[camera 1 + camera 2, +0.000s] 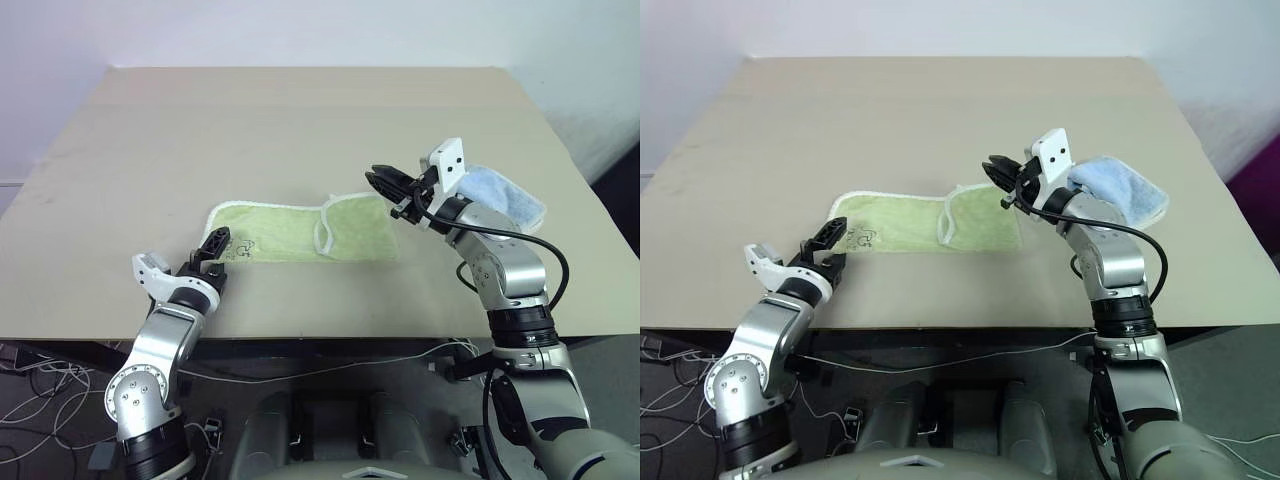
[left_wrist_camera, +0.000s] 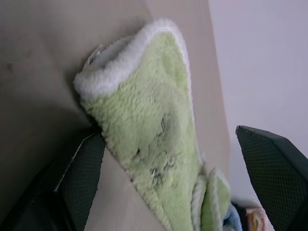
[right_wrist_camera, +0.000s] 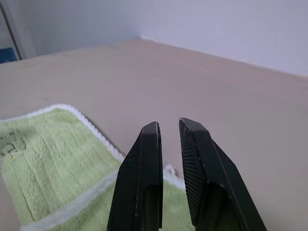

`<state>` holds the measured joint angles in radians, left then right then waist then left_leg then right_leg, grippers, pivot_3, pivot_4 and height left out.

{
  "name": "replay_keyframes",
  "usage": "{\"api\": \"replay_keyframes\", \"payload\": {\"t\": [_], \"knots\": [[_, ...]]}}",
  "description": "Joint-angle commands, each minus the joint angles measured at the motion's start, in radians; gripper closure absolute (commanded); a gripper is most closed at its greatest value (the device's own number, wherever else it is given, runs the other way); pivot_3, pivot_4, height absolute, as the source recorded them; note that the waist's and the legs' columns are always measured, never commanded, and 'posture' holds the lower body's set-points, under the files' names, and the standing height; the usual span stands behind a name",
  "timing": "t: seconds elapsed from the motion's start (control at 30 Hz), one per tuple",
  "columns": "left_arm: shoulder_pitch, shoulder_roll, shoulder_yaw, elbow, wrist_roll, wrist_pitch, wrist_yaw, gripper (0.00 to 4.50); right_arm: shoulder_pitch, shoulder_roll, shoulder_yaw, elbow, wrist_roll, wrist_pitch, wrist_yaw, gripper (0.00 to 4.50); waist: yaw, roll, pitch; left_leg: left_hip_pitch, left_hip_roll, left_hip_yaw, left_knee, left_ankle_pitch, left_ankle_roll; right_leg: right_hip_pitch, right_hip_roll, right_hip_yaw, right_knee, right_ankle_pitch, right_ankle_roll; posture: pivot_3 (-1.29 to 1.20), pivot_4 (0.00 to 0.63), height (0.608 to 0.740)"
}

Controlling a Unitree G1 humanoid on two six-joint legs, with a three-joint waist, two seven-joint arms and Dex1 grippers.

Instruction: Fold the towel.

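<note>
The light yellow-green towel lies flat on the tan table, its right part folded back over itself with the white edging showing. At the towel's left end my left gripper sits low over the table, open, with its fingers spread to either side of the towel's end. Above the towel's right end hovers my right gripper, shut with only a thin slit between its fingers and nothing held; the towel lies below it.
A smaller light blue towel lies crumpled on the table just behind my right wrist. The table's front edge runs close below both arms, and cables hang beneath it.
</note>
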<state>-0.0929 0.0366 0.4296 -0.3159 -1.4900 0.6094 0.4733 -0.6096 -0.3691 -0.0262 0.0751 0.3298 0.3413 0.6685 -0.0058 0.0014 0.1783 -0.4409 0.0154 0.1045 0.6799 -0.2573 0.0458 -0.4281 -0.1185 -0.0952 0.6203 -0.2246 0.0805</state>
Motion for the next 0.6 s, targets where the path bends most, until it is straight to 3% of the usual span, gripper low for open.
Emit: {"api": "replay_keyframes", "payload": {"t": [0.03, 0.27, 0.3, 0.37, 0.6], "knots": [[-0.017, 0.027, 0.027, 0.1, 0.026, -0.035, 0.03, 0.0, 0.017, -0.008, -0.027, -0.06, 0.012, 0.009, -0.022, 3.82, 0.002, 0.001, 0.0, 0.0, 0.0, 0.0, 0.0, 0.0, 0.0, 0.0, 0.0, 0.0, 0.0, 0.0, 0.0, 0.0, 0.15, 0.74], [-0.066, 0.05, 0.024, 0.166, 0.045, -0.045, 0.005, 0.0, 0.058, -0.002, -0.026, -0.113, 0.014, 0.031, -0.057, 3.82, 0.014, 0.004, -0.002, 0.001, 0.0, 0.0, 0.0, 0.001, 0.001, 0.001, 0.002, 0.0, 0.0, 0.0, 0.0, 0.0, 0.15, 0.74], [-0.074, 0.049, 0.028, 0.173, 0.045, -0.052, -0.003, 0.18, 0.064, -0.003, -0.027, -0.119, 0.014, 0.033, -0.061, 3.84, 0.015, 0.004, -0.002, 0.001, 0.0, 0.0, 0.0, 0.001, 0.001, 0.001, 0.002, 0.0, 0.0, 0.0, 0.0, 0.0, 0.15, 0.74], [-0.086, 0.049, 0.036, 0.185, 0.045, -0.065, -0.013, 0.61, 0.077, -0.006, -0.031, -0.129, 0.012, 0.038, -0.071, 3.84, 0.017, 0.004, -0.002, 0.001, 0.0, 0.0, 0.0, 0.001, 0.0, 0.001, 0.002, 0.0, 0.0, 0.0, 0.0, 0.0, 0.15, 0.74], [-0.103, 0.057, 0.046, 0.2, 0.046, -0.086, -0.042, 3.07, 0.103, -0.009, -0.037, -0.148, 0.014, 0.043, -0.084, 3.84, 0.014, 0.004, -0.002, 0.0, 0.0, 0.0, 0.0, 0.001, 0.001, 0.0, 0.002, 0.0, -0.001, 0.0, 0.0, 0.0, 0.15, 0.74]]}}
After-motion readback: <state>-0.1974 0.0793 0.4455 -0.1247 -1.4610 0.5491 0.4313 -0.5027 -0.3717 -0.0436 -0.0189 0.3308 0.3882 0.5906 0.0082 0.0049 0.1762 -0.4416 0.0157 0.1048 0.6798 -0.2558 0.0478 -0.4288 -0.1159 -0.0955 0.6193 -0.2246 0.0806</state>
